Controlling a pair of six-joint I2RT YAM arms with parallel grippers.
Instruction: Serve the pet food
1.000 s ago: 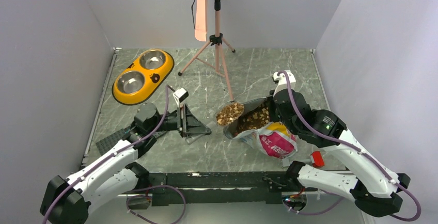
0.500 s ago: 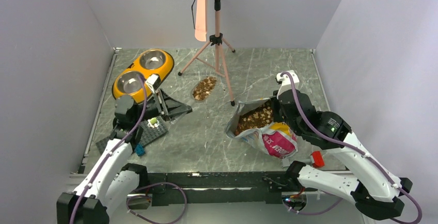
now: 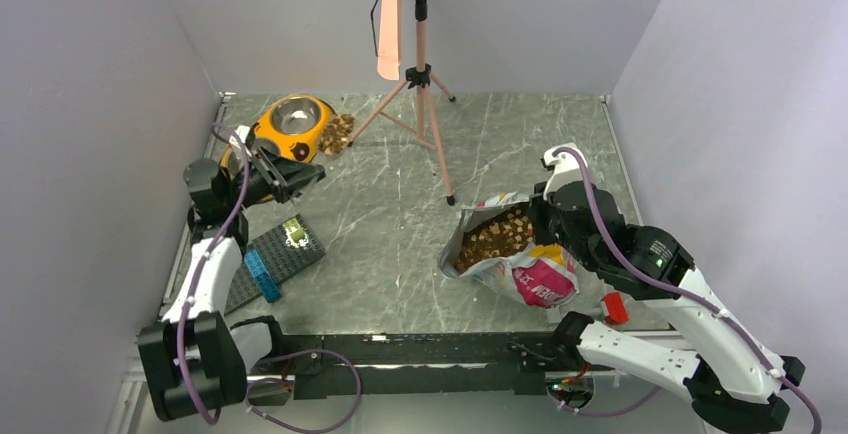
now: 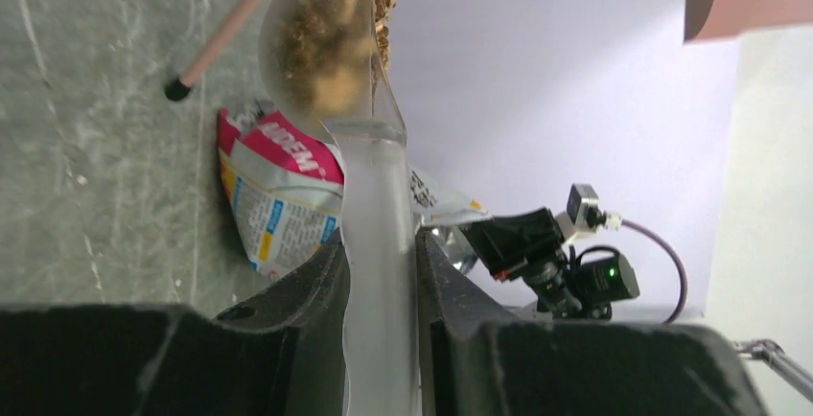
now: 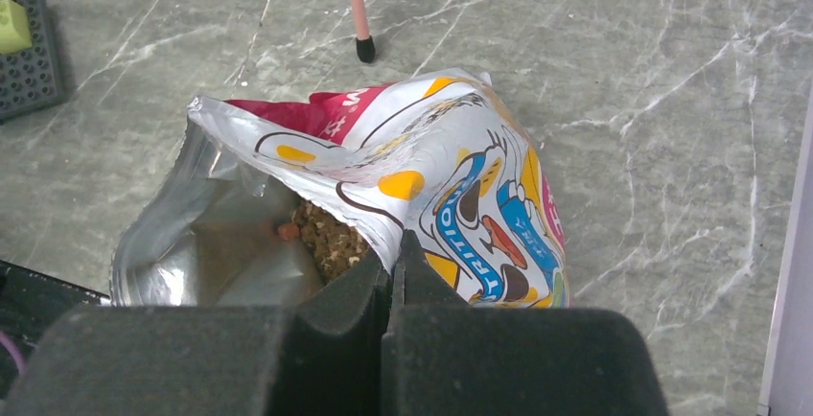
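In the overhead view the left gripper [image 3: 305,169] was in the upper left of the frame. Its two fingers [image 4: 307,291] were pressed from both sides on the clear handle of a scoop [image 4: 376,196]. The bowl of this scoop was filled with pet food [image 3: 336,134], small brown and tan pellets. It was at the right rim of the yellow dish [image 3: 266,132], just beside the far steel bowl [image 3: 295,114]; whether it touched the rim we could not tell. The near half of the dish was hidden behind the gripper. A larger heap of the same pellets lay inside the open bag [image 3: 538,280], which was on the table [image 3: 400,244] to the right of the centre, with its mouth open toward the left of the frame. The right gripper [image 5: 394,255] was at the upper right edge of this mouth. In its wrist view the two fingers were together with only the thin foil edge of the bag between them, so it was pinching the bag. The pink tripod [image 3: 421,82] stood at the top centre, between the dish and the bag, with one foot near the bag's mouth. At the lower left a grey studded plate [image 3: 285,254] lay flat, with a blue block [image 3: 262,276] and a small green piece [image 3: 294,231] on it.
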